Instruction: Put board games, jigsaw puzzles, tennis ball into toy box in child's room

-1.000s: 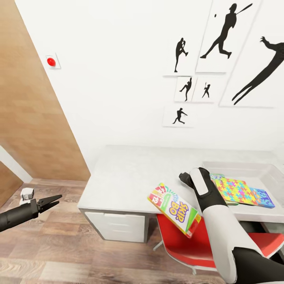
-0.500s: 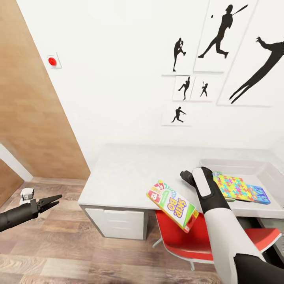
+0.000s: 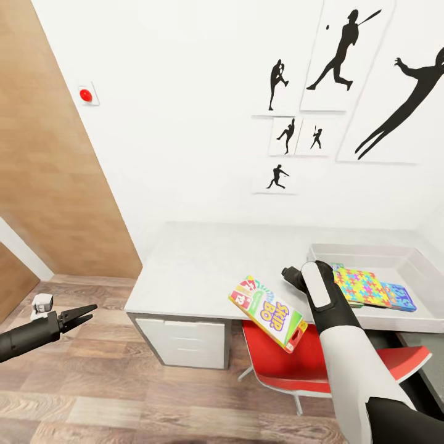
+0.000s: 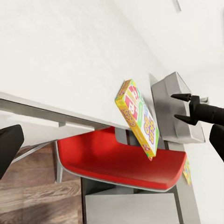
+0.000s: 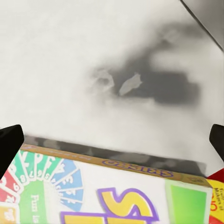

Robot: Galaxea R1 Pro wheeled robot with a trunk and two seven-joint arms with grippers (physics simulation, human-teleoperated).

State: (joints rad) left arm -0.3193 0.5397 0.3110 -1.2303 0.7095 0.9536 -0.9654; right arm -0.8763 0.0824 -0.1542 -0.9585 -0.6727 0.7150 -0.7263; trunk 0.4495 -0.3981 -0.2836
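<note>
Pale table point(image 3: 203, 271), red chair point(image 3: 320, 367) beneath, Skip-Bo box point(image 3: 268, 313) tilted at its edge

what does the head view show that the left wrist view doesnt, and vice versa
Head view alone: a jigsaw puzzle and a small blue board game in the toy box on the table, the baseball silhouette pictures on the wall, and the left pincer out over the wood floor. Left wrist view alone: the right pincer's open fingers. Both share the Skip-Bo box hanging tilted past the table's front edge, above the red chair.

One Skip-Bo box point(image 3: 267, 313), one jigsaw puzzle point(image 3: 361, 287)
</note>
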